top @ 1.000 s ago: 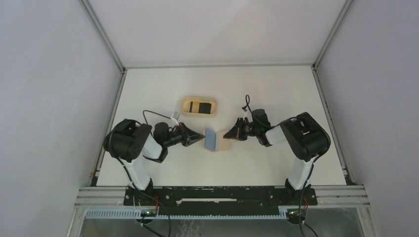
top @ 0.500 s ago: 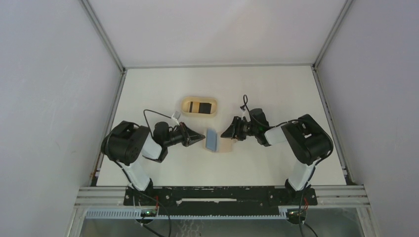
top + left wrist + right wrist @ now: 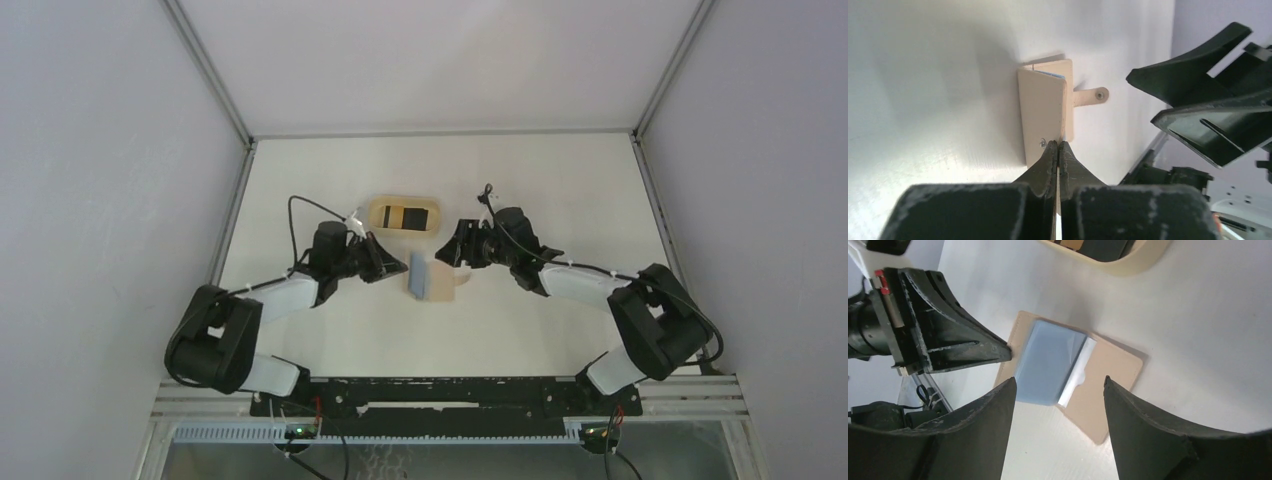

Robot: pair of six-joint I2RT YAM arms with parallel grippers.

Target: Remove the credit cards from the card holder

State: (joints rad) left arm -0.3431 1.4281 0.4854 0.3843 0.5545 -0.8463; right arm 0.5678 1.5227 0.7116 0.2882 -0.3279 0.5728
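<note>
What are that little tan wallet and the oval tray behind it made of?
The card holder looks like leather or faux leather: matte tan, with a seam line near the edge. Its blue lining looks smooth, plastic or fabric, unclear which. The tray seems to be pale wood, smooth, with a rounded rim.

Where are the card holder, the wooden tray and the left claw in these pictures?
card holder (image 3: 1113,362): right wrist view, on its tan inside panel.
wooden tray (image 3: 372,216): top view, on its left rim.
left claw (image 3: 1058,146): left wrist view, where its closed tips meet.
</note>
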